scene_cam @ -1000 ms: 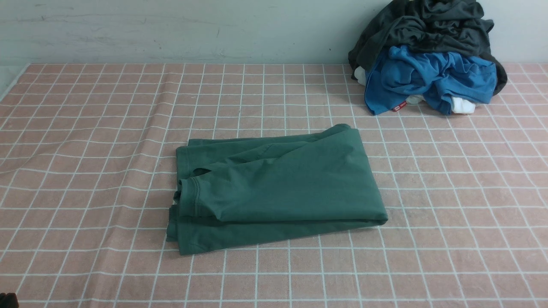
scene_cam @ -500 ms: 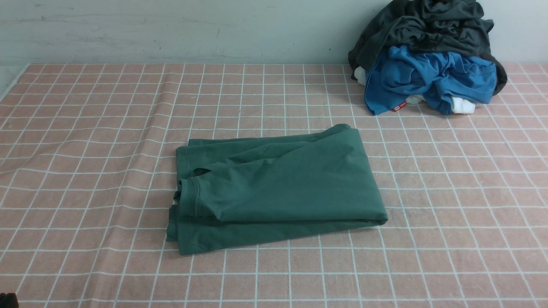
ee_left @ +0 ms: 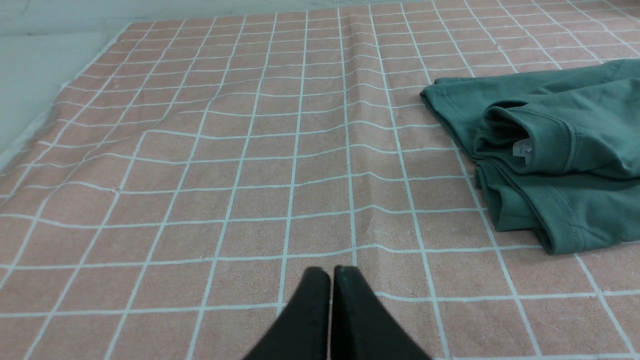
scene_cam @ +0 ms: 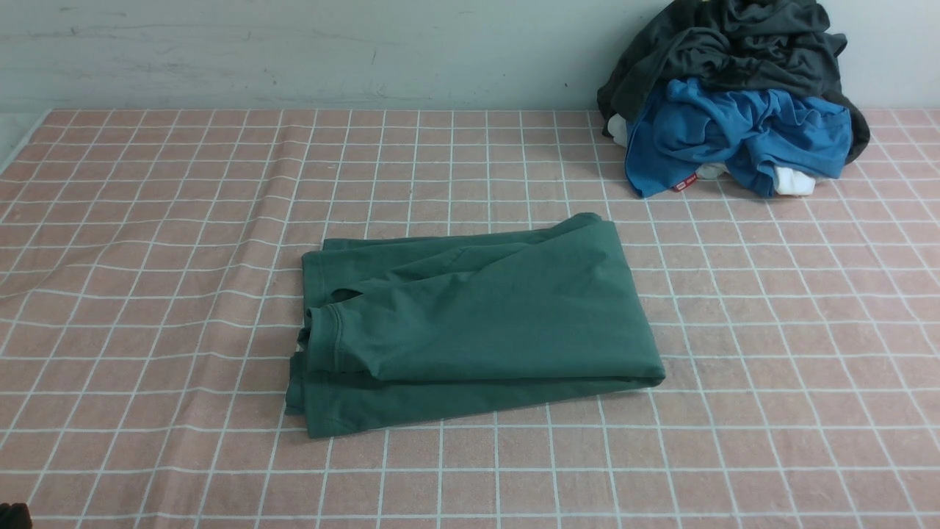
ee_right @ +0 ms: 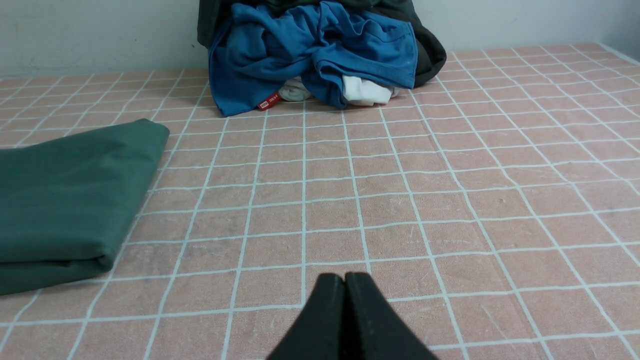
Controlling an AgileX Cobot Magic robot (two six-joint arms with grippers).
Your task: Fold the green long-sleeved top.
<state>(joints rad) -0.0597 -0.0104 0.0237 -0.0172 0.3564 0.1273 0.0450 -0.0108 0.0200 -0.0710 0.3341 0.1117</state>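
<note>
Green long-sleeved top (scene_cam: 477, 323) lies folded in a flat rectangle mid-bench on a pink checked cloth (scene_cam: 147, 257). Both pincers, left (ee_left: 331, 272) and right (ee_right: 345, 279), are pressed together, empty, hovering apart from it. Clothes pile (scene_cam: 734, 103) sits far right.

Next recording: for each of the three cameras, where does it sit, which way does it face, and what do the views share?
Front: between the arms, facing the wall; green top centre, clothes pile far right; almost no robot visible.
Left wrist: low, facing along the cloth; shut left gripper, top's neck-tag end.
Right wrist: low, facing the pile; shut right gripper.
Shared: all three show the green top.
</note>
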